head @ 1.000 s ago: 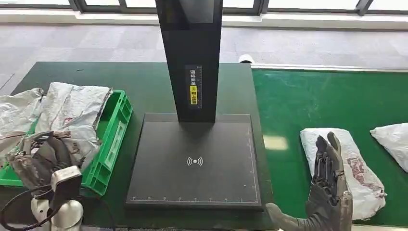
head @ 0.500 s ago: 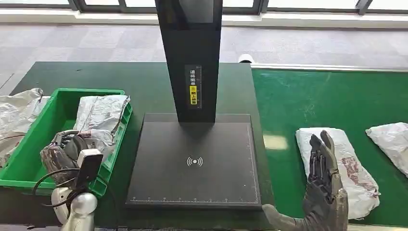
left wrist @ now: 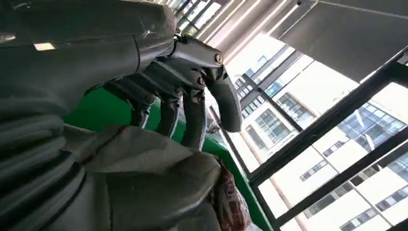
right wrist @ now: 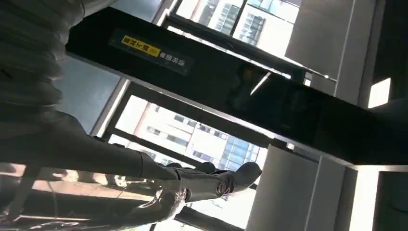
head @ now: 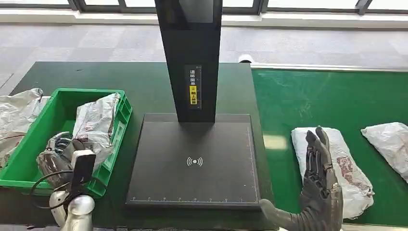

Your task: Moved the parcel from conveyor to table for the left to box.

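Observation:
A grey-white parcel [head: 96,122] leans inside the green crate [head: 29,139] at the left of the table. My left hand [head: 57,161] holds its lower end, the fingers [left wrist: 192,96] curled over the wrinkled parcel [left wrist: 144,163] above the crate's green wall [left wrist: 96,108]. On the green conveyor [head: 312,96] at the right lies a second white parcel [head: 349,168]. My right hand [head: 318,168] stands upright in front of its left half, fingers straight and apart, holding nothing. In the right wrist view the right hand [right wrist: 192,185] is stretched out flat.
A black scanner plate [head: 192,163] with a tall black post [head: 192,57] fills the middle of the dark table. Crumpled grey bags [head: 17,115] lie left of the crate. Another parcel [head: 389,144] sits at the conveyor's right edge.
My left hand has lowered the parcel into the crate, uncovering the crate's far rim. The conveyor parcels have drifted left, and my right hand has shifted slightly left.

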`<state>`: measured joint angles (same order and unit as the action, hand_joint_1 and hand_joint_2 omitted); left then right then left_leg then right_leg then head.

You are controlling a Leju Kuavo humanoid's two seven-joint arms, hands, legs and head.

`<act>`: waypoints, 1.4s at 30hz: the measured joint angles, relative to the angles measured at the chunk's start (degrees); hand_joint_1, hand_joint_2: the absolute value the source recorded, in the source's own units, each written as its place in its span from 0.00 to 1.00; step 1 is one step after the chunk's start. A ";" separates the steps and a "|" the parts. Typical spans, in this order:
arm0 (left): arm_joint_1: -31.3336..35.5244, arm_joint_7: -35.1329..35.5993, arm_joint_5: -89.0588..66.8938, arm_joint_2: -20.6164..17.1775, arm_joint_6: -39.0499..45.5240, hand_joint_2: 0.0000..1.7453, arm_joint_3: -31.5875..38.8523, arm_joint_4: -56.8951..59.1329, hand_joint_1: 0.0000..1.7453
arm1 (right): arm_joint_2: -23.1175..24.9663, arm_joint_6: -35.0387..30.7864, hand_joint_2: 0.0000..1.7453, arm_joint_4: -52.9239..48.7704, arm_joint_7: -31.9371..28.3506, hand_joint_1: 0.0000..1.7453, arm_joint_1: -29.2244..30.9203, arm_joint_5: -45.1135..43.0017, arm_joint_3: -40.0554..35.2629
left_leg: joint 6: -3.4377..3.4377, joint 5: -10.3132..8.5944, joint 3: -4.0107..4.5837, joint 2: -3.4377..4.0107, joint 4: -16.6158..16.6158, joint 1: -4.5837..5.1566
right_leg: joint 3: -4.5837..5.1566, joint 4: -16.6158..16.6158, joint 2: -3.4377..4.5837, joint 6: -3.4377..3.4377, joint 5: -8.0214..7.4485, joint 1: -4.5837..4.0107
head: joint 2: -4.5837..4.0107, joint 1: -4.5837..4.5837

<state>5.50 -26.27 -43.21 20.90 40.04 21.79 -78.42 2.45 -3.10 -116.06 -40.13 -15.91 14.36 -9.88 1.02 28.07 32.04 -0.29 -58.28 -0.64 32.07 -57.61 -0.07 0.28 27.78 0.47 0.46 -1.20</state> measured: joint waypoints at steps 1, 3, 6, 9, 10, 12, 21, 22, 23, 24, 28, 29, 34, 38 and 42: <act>0.00 -0.11 0.11 0.00 0.02 0.00 0.50 -0.20 0.00 | 0.00 0.00 1.00 0.04 0.00 0.00 0.05 -0.02 0.00 | 0.00 0.00 0.00 0.00 0.00 0.00 | 0.00 0.00 0.00 0.00 0.00 0.00 | 0.00 0.00; -0.01 -0.54 1.13 0.00 0.02 0.00 1.20 -0.54 0.00 | 0.00 0.00 1.00 0.20 0.00 0.00 0.20 -0.02 0.00 | 0.00 0.00 0.01 -0.01 0.00 0.00 | -0.01 0.00 -0.01 0.00 0.00 0.00 | 0.00 0.00; -0.09 -1.68 4.16 0.00 0.02 0.00 2.45 -1.75 0.00 | 0.02 0.02 1.00 0.26 0.00 0.00 0.40 -0.02 0.00 | 0.00 0.00 0.02 -0.01 0.00 -0.02 | -0.01 0.00 -0.01 0.00 0.00 -0.01 | 0.00 0.00; -0.15 -1.92 5.27 0.00 0.02 0.00 3.24 -2.78 0.00 | 0.02 0.07 1.00 0.46 0.00 0.00 0.83 -0.07 0.00 | 0.00 0.00 0.02 -0.03 0.00 -0.01 | -0.01 0.00 -0.03 0.00 0.00 -0.01 | 0.02 0.00; -0.16 -1.92 5.40 0.00 0.02 0.00 3.50 -3.04 0.00 | 0.02 0.09 1.00 0.48 0.00 0.00 0.93 -0.09 0.00 | 0.00 0.00 0.02 -0.03 0.00 -0.01 | -0.01 0.00 -0.04 0.00 0.00 0.00 | 0.02 0.00; -0.22 -1.92 5.51 0.00 0.02 0.00 3.65 -3.39 0.00 | 0.02 0.09 1.00 0.57 0.00 0.00 1.02 -0.09 0.00 | 0.00 0.00 0.02 -0.04 0.00 -0.01 | -0.02 0.00 -0.05 0.00 0.00 0.00 | 0.02 0.00; -0.45 -3.08 11.59 0.00 0.02 0.00 4.51 -4.26 0.00 | 0.70 -0.20 1.00 2.67 0.00 0.00 2.63 3.74 0.09 | 0.00 0.00 0.02 -0.04 0.00 -0.02 | -0.02 0.00 -0.05 0.00 0.00 -0.01 | 0.02 0.00; -0.47 -3.08 12.67 0.00 0.02 0.00 4.74 -4.33 0.00 | 1.11 -0.24 1.00 3.43 0.06 0.00 2.85 5.43 0.26 | 0.00 0.00 0.03 -0.03 0.00 -0.02 | -0.02 0.00 -0.04 0.00 0.00 -0.02 | 0.00 0.00; -0.46 -3.28 13.72 0.00 0.02 0.00 5.38 -4.39 0.00 | 1.72 -0.43 1.00 4.50 0.80 0.00 3.19 8.00 0.78 | 0.01 -0.01 0.02 -0.02 0.01 -0.04 | -0.02 -0.01 -0.03 0.00 0.00 -0.04 | 0.02 0.00; -0.45 -3.56 14.56 0.00 0.02 0.00 6.04 -4.50 0.00 | 2.34 -1.18 1.00 5.51 2.24 0.00 3.55 11.01 1.40 | 0.01 -0.01 0.01 -0.02 0.01 -0.05 | -0.02 -0.01 -0.01 0.00 0.00 -0.04 | 0.02 0.00; -2.04 -7.81 25.35 0.04 0.02 0.00 7.39 -6.30 0.00 | 4.77 -13.08 1.00 11.39 16.13 0.00 5.71 34.56 4.83 | 0.02 -0.01 -0.06 0.04 0.00 -0.06 | 0.00 -0.01 0.03 0.00 0.00 -0.05 | 0.00 0.00; -3.06 -8.91 28.92 0.30 0.00 0.00 6.27 -7.35 0.00 | 5.18 -15.24 1.00 13.12 20.07 0.00 6.08 39.21 6.08 | 0.02 -0.01 -0.06 0.01 -0.01 -0.05 | 0.01 -0.01 0.02 -0.01 0.00 -0.03 | 0.00 0.00; -7.66 -10.95 31.80 0.50 -4.81 0.00 -4.80 -11.78 0.00 | 5.40 -19.06 1.00 22.34 28.79 0.00 8.47 50.52 12.95 | 0.00 -0.01 0.02 -0.09 -0.04 -0.02 | -0.04 0.06 -0.09 0.01 -0.01 0.00 | 0.02 0.00; -9.89 -13.62 28.12 0.50 -10.16 0.00 -14.43 -14.39 0.00 | 5.40 -18.63 1.00 30.04 33.39 0.00 10.23 56.75 19.96 | -0.02 0.01 0.05 -0.08 -0.05 0.07 | -0.01 0.07 -0.07 0.11 -0.07 0.08 | 0.02 0.00; -10.53 -14.08 25.88 0.39 -10.93 0.00 -19.37 -15.54 0.00 | 5.38 -17.73 1.00 34.09 36.17 0.00 11.24 60.34 23.64 | -0.03 0.01 0.05 -0.08 -0.05 0.10 | 0.03 0.08 -0.07 0.11 -0.07 0.10 | 0.00 0.00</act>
<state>-5.03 -40.35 -17.33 21.29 29.12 2.41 -93.96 7.82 -20.83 -81.97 -3.96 -4.66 74.70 13.76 0.98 28.08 32.08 -0.37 -58.33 -0.54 32.10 -57.53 -0.13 0.39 27.71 0.57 0.46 -1.20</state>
